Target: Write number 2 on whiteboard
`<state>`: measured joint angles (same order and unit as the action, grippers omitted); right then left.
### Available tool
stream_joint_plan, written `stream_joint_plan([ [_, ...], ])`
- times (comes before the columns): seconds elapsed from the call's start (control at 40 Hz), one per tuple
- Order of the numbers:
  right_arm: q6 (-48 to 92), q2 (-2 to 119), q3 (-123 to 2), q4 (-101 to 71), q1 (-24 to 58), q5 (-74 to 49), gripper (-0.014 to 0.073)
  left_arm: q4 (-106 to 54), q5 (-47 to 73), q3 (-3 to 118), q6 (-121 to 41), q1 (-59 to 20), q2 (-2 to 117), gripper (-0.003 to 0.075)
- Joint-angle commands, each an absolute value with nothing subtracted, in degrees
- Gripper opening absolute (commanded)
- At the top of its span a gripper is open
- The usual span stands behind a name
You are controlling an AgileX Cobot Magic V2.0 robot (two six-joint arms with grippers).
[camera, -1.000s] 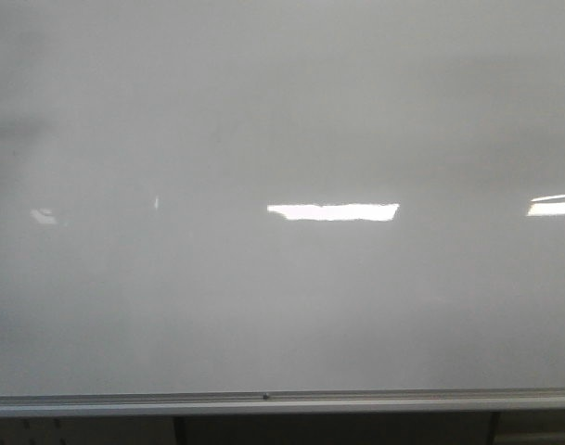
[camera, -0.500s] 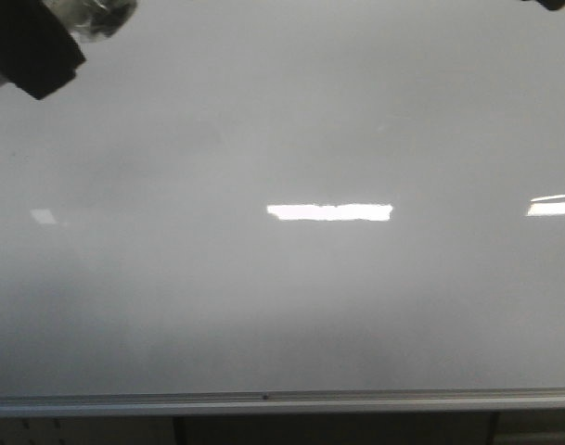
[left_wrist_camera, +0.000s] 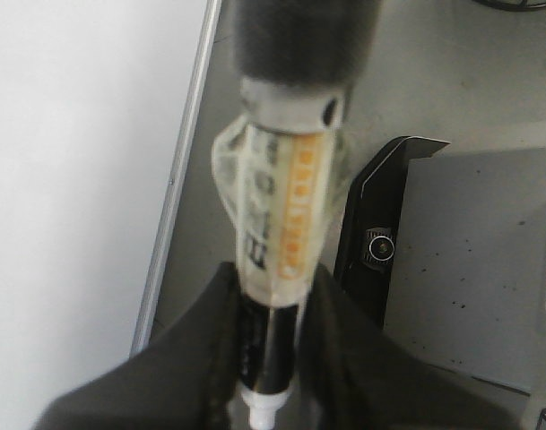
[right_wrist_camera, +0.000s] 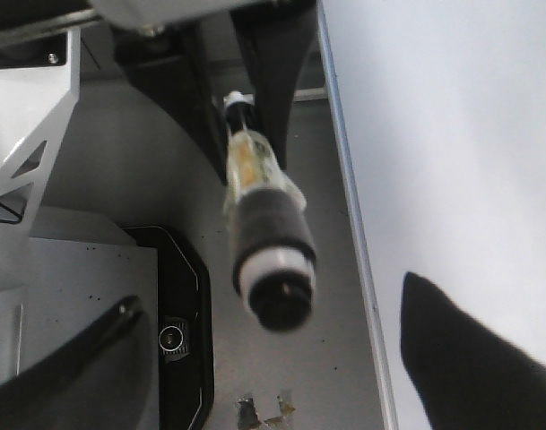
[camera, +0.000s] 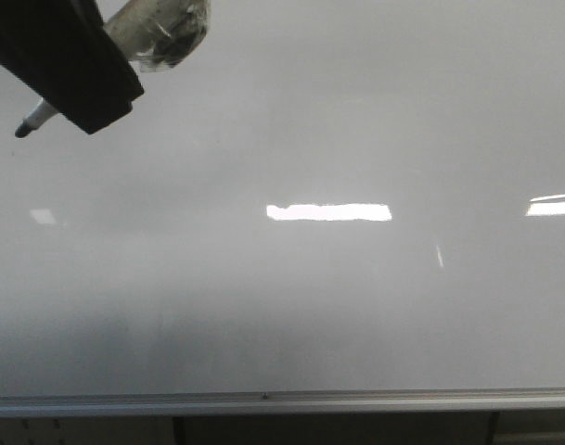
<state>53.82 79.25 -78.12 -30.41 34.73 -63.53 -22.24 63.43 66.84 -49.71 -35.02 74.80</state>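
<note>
A glossy white whiteboard (camera: 291, 297) fills the front view, its silver-grey frame running along the bottom edge, with bright strips of reflected light across its middle and at its right edge. No written mark shows on it, so the number 2 is not on the board.

At the board's top left corner the left pincer (camera: 73, 69) reaches in as a dark block, clamped on a marker (camera: 152, 28). The marker's barrel is wrapped in clear tape and juts up to the right, while its dark tip pokes out at the lower left, near the board's left edge; whether the tip touches the surface cannot be told. In the left wrist view the two dark fingers (left_wrist_camera: 187, 358) press against either side of the marker (left_wrist_camera: 286, 224), whose taped orange-and-white label and dark rear end stand out, with the board's frame just beside it.

The right pincer (right_wrist_camera: 255, 358) shows only in its own wrist view: one dark finger at each side, well apart, nothing between them. One finger lies over the whiteboard (right_wrist_camera: 452, 161) beyond the frame.
</note>
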Motion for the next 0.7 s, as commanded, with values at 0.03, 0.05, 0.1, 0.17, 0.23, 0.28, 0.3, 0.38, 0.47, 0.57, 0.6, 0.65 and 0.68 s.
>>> stream_joint_plan([
  [0.03,54.9,80.2,-82.1,-32.8,37.5,-60.7,0.0591,-23.9,61.5,68.7,-49.9,-35.4,73.5,-0.0019],
  [0.05,54.9,80.6,-82.4,-32.8,38.0,-60.5,0.0589,-23.9,61.5,68.7,-49.9,-35.4,73.5,-0.0019],
  [0.1,54.9,81.1,-82.8,-32.8,38.7,-60.4,0.0576,-23.9,61.4,68.7,-49.9,-35.4,73.5,-0.0019],
  [0.17,54.9,81.5,-82.9,-32.8,39.1,-60.1,0.0526,-23.9,61.4,68.7,-49.9,-35.4,73.5,-0.0019],
  [0.23,54.9,81.6,-82.9,-33.0,39.1,-59.9,0.0471,-23.9,61.3,68.7,-49.9,-35.4,73.5,-0.0019],
  [0.28,54.9,81.6,-82.9,-33.0,39.1,-59.9,0.0420,-23.9,61.3,68.7,-49.9,-35.4,73.5,-0.0019],
  [0.3,54.9,81.6,-82.9,-33.0,39.1,-59.9,0.0399,-23.9,61.3,68.7,-49.9,-35.4,73.5,-0.0019],
  [0.38,54.9,81.6,-82.9,-33.0,39.1,-60.0,0.0323,-23.9,61.3,68.7,-49.9,-35.4,73.5,-0.0019],
  [0.47,54.9,81.6,-82.9,-33.1,39.1,-59.8,0.0216,-23.9,61.3,68.7,-49.9,-35.4,73.5,-0.0019],
  [0.57,54.9,81.6,-82.9,-33.4,39.1,-59.8,0.0114,-23.9,61.3,68.7,-49.9,-35.4,73.5,-0.0019],
  [0.6,54.9,81.6,-82.9,-33.5,39.1,-59.8,0.0097,-23.9,61.3,68.7,-49.9,-35.4,73.5,-0.0018],
  [0.65,54.9,81.6,-82.9,-33.5,39.1,-59.8,0.0067,-23.9,61.3,68.7,-49.9,-35.4,73.5,-0.0015],
  [0.68,54.9,81.6,-82.9,-33.5,39.1,-59.8,0.0064,-23.9,61.3,68.7,-49.9,-35.4,73.5,-0.0002],
])
